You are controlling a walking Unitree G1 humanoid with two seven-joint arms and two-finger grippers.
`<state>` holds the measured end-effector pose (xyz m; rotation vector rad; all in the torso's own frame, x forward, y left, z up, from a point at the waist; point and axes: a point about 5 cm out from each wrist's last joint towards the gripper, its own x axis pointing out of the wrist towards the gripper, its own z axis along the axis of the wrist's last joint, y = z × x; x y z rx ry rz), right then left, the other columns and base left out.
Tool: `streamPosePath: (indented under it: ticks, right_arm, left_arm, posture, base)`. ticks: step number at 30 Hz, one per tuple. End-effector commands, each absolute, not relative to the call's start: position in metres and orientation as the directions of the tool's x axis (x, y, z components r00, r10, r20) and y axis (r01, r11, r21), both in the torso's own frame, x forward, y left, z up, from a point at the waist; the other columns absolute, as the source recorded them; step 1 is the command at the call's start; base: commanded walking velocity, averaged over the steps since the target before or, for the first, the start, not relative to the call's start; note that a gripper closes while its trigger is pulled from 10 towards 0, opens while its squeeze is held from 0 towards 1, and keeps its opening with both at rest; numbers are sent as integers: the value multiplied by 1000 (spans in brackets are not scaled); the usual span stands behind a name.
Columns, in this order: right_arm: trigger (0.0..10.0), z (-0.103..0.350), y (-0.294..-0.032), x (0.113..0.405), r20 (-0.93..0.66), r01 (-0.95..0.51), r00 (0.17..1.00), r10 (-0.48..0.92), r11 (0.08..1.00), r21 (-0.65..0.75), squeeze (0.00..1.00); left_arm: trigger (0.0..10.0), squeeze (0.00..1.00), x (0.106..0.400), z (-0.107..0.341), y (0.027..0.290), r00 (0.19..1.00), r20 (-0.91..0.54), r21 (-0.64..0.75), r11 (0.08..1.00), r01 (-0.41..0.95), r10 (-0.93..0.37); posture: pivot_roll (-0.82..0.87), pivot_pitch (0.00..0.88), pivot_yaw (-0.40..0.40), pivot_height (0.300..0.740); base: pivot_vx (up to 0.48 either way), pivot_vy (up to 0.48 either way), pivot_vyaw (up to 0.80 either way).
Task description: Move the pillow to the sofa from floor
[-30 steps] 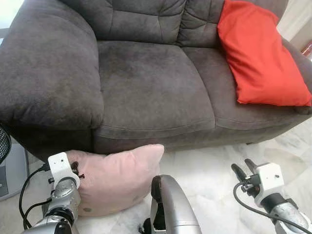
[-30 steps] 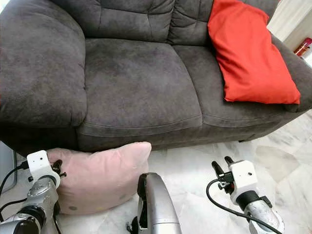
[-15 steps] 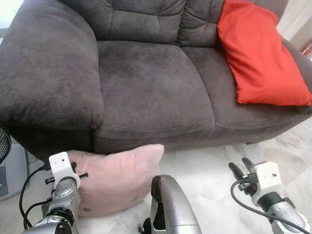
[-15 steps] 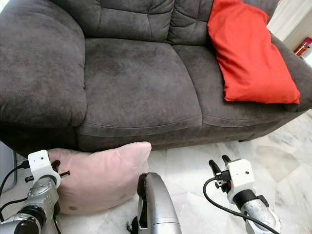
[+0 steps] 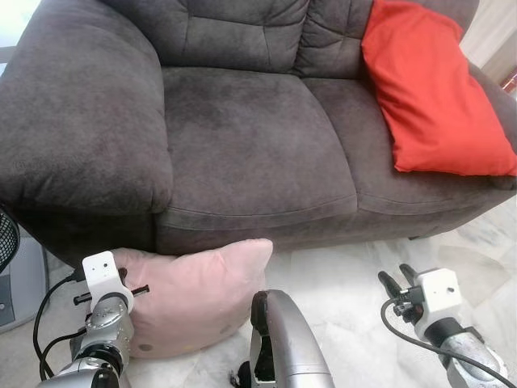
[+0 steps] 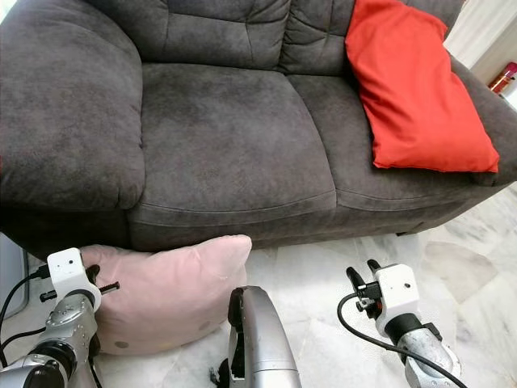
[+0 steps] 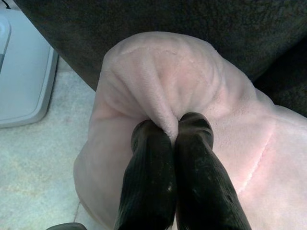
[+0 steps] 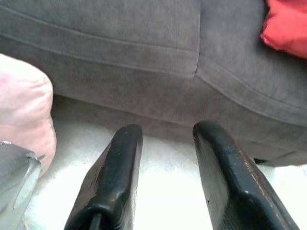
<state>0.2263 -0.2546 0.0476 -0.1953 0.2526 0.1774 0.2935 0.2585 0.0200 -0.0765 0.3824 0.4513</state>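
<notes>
On the pale floor (image 5: 339, 283) at the near left, against the grey sofa (image 5: 250, 153) front: pinching a fold of the pink pillow (image 7: 192, 96) in the left gripper (image 7: 172, 132), right gripper (image 8: 165, 136) parted and empty; best lifted straight, clearing the seat edge.

Pale pink plush pillow (image 5: 194, 295), soft, creased, lying on floor against front base of dark grey sofa (image 5: 250, 153), below its left armrest

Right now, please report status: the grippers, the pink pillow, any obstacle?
Left gripper shut on pink pillow, pillow on floor against sofa. Right gripper open, empty. Red pillow on right seat; left seat free.
</notes>
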Motion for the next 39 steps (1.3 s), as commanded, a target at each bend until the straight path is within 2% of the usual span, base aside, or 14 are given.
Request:
streamPosePath:
  ticks: [1,5,6,7,17,24,39]
  right_arm:
    - [10000,43,-263,221,-281,-177,952,124,969,-171,0]
    - [10000,36,-262,222,-286,-176,950,124,971,-163,0]
    - [10000,35,-261,222,-288,-176,950,124,971,-161,0]
    - [10000,33,-261,222,-289,-176,949,124,971,-160,0]
    - [10000,18,-253,228,-292,-162,949,119,979,-127,0]
    - [10000,9,-251,231,-287,-139,952,104,985,-105,0]
    - [10000,0,-231,241,-271,-117,958,97,991,-61,0]
  left_arm:
    - [0,0,288,12,254,826,-406,35,910,-413,391]
    - [0,0,289,14,255,832,-392,41,911,-411,393]
    - [8510,0,289,14,255,830,-391,48,909,-413,398]
    - [10000,0,290,15,255,830,-384,49,907,-418,403]
    - [10000,0,298,20,227,891,-303,3,935,-356,340]
    - [10000,0,307,30,205,937,-225,-41,958,-283,267]
    - [10000,0,316,37,203,955,-213,-45,974,-222,208]
  posture:
    - [-151,132,-273,485]
    - [-143,133,-263,485]
    - [-140,134,-261,485]
    - [-138,135,-259,485]
    - [-112,138,-225,485]
    - [-97,128,-192,485]
    - [-57,86,-123,485]
  base:
    - [0,0,0]
    - [0,0,0]
    - [0,0,0]
    - [0,0,0]
    - [0,0,0]
    - [-305,0,0]
    - [-312,0,0]
